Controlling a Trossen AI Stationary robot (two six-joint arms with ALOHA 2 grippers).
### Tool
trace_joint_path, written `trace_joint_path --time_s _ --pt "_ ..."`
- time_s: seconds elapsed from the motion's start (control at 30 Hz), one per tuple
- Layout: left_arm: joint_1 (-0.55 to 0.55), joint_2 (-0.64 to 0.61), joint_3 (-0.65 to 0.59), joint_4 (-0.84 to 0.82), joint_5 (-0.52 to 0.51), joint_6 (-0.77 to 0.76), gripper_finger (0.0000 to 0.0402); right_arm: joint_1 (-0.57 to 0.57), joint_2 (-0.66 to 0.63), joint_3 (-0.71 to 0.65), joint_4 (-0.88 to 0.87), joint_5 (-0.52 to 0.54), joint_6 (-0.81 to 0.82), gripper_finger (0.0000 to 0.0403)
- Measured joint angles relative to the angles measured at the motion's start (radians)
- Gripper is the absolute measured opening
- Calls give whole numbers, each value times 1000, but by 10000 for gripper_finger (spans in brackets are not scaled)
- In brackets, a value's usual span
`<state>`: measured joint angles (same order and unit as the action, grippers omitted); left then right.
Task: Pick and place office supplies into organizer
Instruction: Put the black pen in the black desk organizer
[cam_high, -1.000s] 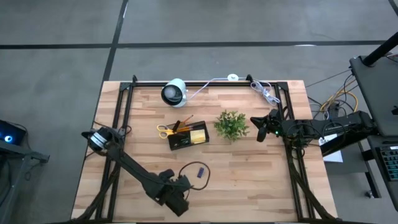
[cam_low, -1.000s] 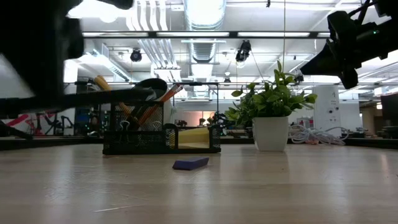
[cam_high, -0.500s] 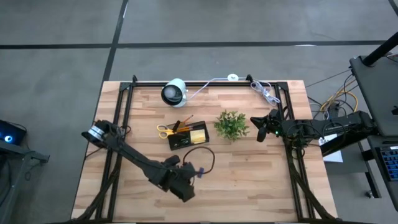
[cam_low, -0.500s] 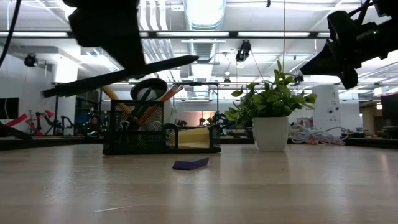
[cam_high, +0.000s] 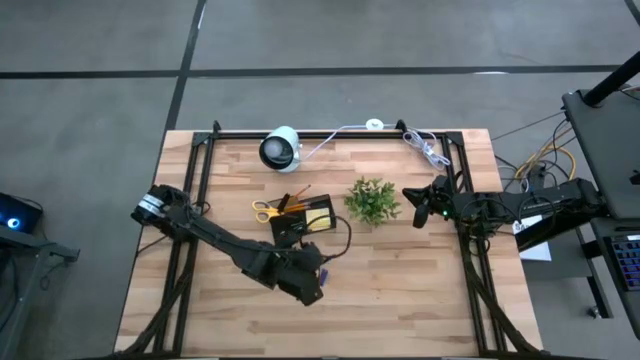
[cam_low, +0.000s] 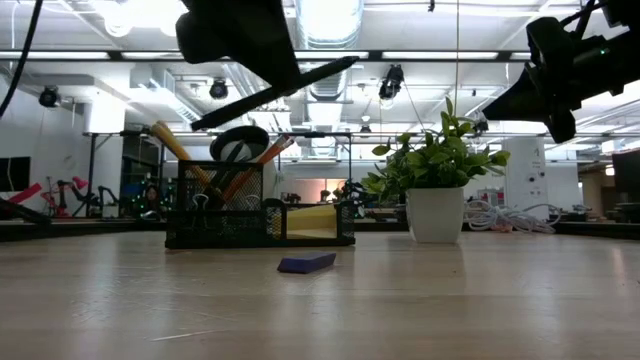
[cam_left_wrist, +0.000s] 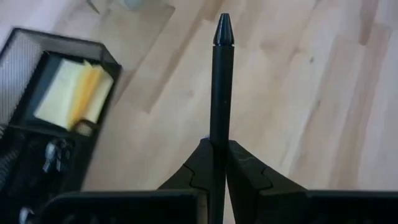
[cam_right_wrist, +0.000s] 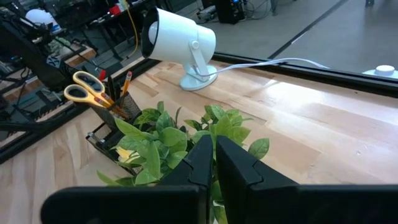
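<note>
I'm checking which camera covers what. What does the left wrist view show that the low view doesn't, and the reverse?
Only the left wrist view shows the sticky pad from above. Only the low view shows the blue piece on the table, the plant and the pencils upright. Both show the pen and the organizer.

Table (cam_high: 400, 290): light wooden planks, framed by black rails.
Plant (cam_high: 372, 201): green and leafy, set in a white pot near the table's middle.
Lamp (cam_high: 280, 148): white and round, placed at the far edge.
Cable (cam_high: 340, 131): white, laid along the far rail.
</note>
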<state>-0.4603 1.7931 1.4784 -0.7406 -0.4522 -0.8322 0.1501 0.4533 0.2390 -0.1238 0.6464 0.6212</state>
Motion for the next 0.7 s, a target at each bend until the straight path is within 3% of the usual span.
trace_joint_path --time_s 0.7 --pt "154 -10 0 116 -42 242 12 -1 0 0 2 0 4 13"
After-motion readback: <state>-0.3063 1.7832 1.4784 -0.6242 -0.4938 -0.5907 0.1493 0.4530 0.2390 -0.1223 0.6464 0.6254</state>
